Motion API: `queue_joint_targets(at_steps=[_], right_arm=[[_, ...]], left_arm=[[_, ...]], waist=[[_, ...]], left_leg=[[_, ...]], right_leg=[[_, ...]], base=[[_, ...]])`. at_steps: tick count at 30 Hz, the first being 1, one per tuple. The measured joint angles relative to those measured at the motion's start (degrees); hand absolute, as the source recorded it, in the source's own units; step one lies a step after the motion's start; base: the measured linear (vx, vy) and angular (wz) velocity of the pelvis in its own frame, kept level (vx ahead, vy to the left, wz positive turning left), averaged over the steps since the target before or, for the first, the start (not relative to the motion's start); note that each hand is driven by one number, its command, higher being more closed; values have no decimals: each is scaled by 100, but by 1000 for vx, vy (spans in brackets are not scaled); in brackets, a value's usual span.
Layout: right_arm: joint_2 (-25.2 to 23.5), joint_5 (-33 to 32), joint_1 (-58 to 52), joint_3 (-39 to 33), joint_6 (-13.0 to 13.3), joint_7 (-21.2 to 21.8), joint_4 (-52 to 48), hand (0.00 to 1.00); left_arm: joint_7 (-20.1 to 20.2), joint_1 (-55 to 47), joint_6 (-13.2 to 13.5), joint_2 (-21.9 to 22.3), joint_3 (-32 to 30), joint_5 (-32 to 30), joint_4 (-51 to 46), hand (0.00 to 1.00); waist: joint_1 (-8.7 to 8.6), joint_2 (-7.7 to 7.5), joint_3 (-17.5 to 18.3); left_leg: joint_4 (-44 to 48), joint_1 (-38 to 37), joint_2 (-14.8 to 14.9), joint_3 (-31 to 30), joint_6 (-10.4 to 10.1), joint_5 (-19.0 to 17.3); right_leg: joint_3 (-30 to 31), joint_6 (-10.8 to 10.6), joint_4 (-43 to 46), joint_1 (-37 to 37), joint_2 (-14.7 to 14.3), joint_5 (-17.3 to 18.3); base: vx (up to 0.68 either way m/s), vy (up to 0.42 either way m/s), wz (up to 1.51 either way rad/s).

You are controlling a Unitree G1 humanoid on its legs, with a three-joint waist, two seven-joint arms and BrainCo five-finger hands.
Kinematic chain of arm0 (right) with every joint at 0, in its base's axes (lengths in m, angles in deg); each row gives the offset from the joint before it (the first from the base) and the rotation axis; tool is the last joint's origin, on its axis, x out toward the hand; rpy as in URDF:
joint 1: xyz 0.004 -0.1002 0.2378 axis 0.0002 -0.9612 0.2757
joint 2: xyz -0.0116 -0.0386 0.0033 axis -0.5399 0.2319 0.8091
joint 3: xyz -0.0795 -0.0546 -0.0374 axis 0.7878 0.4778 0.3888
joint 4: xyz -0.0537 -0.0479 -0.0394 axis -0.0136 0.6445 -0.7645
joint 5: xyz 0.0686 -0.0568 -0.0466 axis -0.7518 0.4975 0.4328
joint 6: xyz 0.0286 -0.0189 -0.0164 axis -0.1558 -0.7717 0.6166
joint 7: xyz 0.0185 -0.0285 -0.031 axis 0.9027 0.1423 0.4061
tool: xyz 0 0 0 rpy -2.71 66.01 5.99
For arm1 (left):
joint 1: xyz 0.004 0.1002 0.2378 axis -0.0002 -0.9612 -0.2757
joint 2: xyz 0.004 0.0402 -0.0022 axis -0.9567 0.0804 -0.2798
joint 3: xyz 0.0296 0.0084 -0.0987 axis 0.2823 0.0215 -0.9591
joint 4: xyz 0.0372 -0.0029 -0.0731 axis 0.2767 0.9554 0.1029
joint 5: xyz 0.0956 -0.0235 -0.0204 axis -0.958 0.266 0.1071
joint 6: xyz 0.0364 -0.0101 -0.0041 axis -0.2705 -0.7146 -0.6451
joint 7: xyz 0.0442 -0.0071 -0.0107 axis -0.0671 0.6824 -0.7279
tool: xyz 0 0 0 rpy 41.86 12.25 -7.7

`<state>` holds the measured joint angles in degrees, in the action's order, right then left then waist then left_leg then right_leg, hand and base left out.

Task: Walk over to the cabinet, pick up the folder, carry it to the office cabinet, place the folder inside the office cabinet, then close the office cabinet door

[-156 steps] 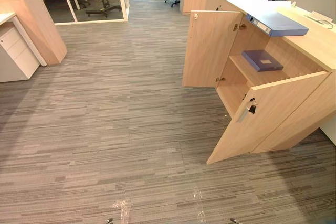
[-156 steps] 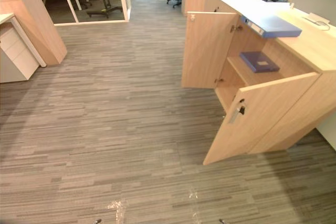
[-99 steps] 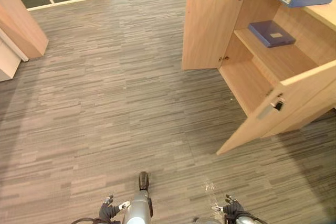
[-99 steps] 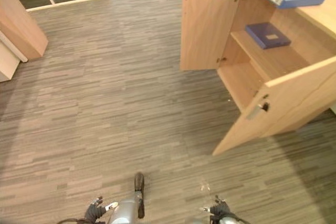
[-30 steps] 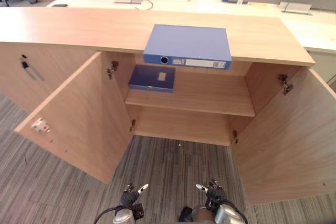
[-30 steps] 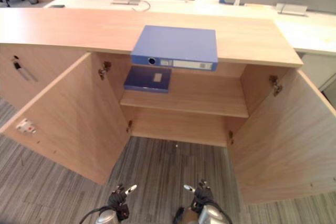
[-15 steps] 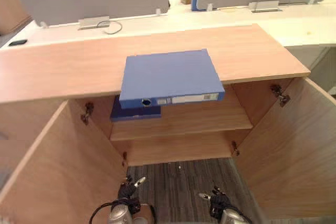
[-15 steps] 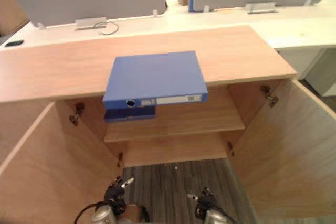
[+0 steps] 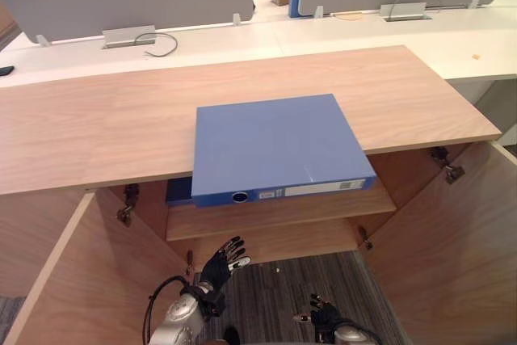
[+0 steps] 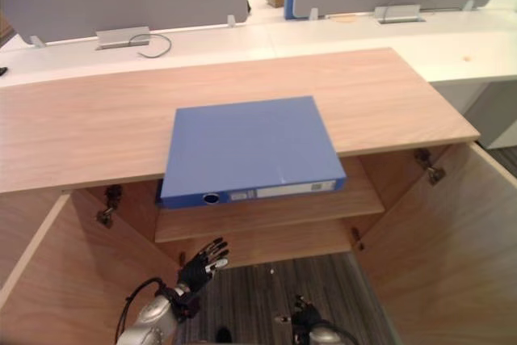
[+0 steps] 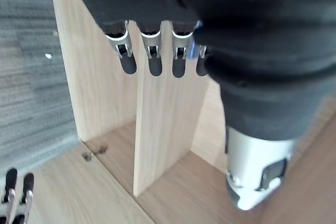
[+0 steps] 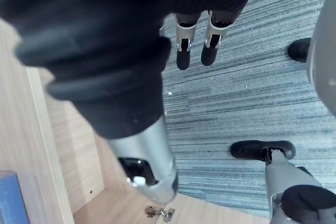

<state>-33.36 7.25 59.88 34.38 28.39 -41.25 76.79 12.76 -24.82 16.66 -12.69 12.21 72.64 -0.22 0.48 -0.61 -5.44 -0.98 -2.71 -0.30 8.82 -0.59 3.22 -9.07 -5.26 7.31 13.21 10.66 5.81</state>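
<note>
Folder flat on wooden cabinet top, carpet below; left hand splayed, right hand relaxed.

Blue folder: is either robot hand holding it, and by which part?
Neither; blue folder lies on the cabinet top, left hand and right hand open below.

Head pair looking down, one camera on each wrist.
Both eye views look steeply down on the open cabinet and the folder on it; they share almost the whole scene, shifted slightly sideways. The left wrist view looks along the left hand, very close, at the cabinet's wood; the right wrist view looks along the right hand at the floor.
</note>
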Motion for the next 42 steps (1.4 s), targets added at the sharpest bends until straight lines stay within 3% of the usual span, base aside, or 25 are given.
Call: queue_joint_targets(at_steps=[7,9,14,17,19,22,24,25,27,29,30,32,34,35,36,38,39,40,42], right_arm=[[248,207,-94,233,-55,64,115,0],[329,207,-111,443,-55,111,106,0],[336,215,-119,535,-50,241,105,0],[336,217,-189,577,-42,282,91,0],[308,214,-243,577,-43,286,-5,0],[337,199,-311,541,-42,299,-72,0],[324,170,-412,431,-35,300,-131,0],[319,96,-504,357,-23,296,-133,0],[314,-30,-587,308,12,295,-130,0],[251,-42,-651,54,44,291,-115,0],[186,-33,-696,-134,62,282,-107,0],[134,-19,-700,-254,63,274,-85,0],[66,-17,-687,-351,60,222,-67,0],[52,-15,-686,-351,60,207,-80,0],[51,-15,-686,-339,50,178,-111,0],[54,-15,-679,-319,43,157,-110,0],[47,-17,-646,-281,35,141,-116,0],[-1,-24,-669,-215,17,84,-102,0],[16,-15,-676,-42,18,38,-143,0]], left_arm=[[156,-683,-179,-664,95,-20,-1388,0],[465,-882,-197,-1405,109,68,-2130,0],[966,-1248,-207,-2468,-9,282,-2958,0],[1055,-1481,-206,-2546,-340,264,-3149,0],[1053,-1554,-204,-2533,-559,233,-3161,0],[937,-1816,-197,-2185,-902,104,-3420,0],[873,-1960,-170,-1958,-1382,112,-3736,0],[828,-2037,-103,-1703,-1935,231,-4024,0],[724,-1993,145,-1267,-2945,495,-4480,0],[461,-1684,576,-726,-3968,780,-4788,0],[105,-1309,947,-161,-4237,819,-5035,0],[-308,-974,1218,384,-3997,649,-5367,0],[-937,-760,1346,967,-3247,41,-5754,0],[-1085,-731,1350,1038,-3011,-143,-5816,0],[-1455,-510,1349,1104,-2324,-789,-5867,0],[-1669,-240,1346,1113,-1917,-1210,-5866,0],[-1933,76,1342,1106,-1575,-1856,-5845,0],[-2202,419,1340,1073,-1276,-2618,-5722,0],[-2549,792,1249,977,-862,-3725,-5550,0]], waist=[[-2,58,51],[41,94,71],[123,128,85],[227,132,81],[287,30,115],[330,60,131],[427,50,137],[497,12,211],[556,-22,254],[599,-106,239],[620,-156,247],[619,-200,238],[578,-219,228],[549,-217,229],[495,-206,230],[496,-197,231],[485,-209,227],[506,-377,227],[463,-288,364]], left_leg=[[-389,-161,91,-10,-54,279],[-392,-159,113,0,-55,306],[-433,-153,102,-15,-35,388],[-440,-104,10,-73,-14,394],[-442,7,-162,-179,-7,471],[-443,75,-188,-475,0,613],[-443,80,-192,-573,-12,650],[-443,200,-162,-637,-35,684],[-441,365,-143,-697,-80,776],[-436,390,-155,-785,-64,817],[-431,380,-167,-810,-64,819],[-409,379,-178,-856,-69,841],[-422,360,-180,-905,-56,873],[-434,355,-179,-906,-50,882],[-440,346,-160,-898,-54,865],[-442,345,-127,-864,-52,808],[-445,343,-118,-780,-154,726],[-116,369,-158,-602,-16,653],[18,290,-136,-457,-4,417]], right_leg=[[-9,23,-29,0,-133,-17],[-19,23,-48,5,-140,-16],[-47,20,-67,3,-121,-8],[-251,-25,-114,13,-33,141],[-444,-75,-201,20,122,462],[-679,-140,-202,87,102,562],[-797,-150,-211,146,69,574],[-854,-153,-221,75,42,571],[-943,-158,-232,-33,-19,509],[-980,-158,-271,0,-54,416],[-967,-154,-274,33,-53,413],[-948,-149,-271,71,-54,412],[-925,-136,-208,79,-54,409],[-924,-135,-186,77,-53,410],[-913,-128,-160,72,-57,418],[-872,-116,-138,45,-78,419],[-845,-16,-154,10,-48,471],[-771,38,-190,-5,68,459],[-602,45,-185,0,45,449]], base=[[-3,-26,1],[-77,-20,-2],[-105,-1,-3],[-135,-3,2],[-148,-27,27],[-122,-5,41],[-63,13,31],[-16,-5,32],[12,-9,28],[62,-18,14],[72,-1,10],[42,13,20],[-15,34,13],[-74,46,1],[-84,39,-3],[-96,43,-8],[-100,83,-23],[-78,81,-33],[9,62,-45]])
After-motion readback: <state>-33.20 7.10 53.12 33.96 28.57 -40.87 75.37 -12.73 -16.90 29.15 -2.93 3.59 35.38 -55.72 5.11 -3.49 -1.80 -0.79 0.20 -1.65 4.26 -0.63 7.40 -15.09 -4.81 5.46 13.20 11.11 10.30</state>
